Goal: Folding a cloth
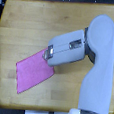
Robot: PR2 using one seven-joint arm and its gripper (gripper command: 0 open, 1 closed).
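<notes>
Lying flat on wooden tabletop (26,24): cloth (34,70)

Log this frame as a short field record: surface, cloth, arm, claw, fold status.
surface: wooden table
cloth: pink cloth, lying flat, toward the exterior view's lower left
arm: white arm reaching in from the exterior view's right
claw: claw at the cloth's upper right corner; tips hidden, state unclear
fold status: no fold visible yet
</notes>
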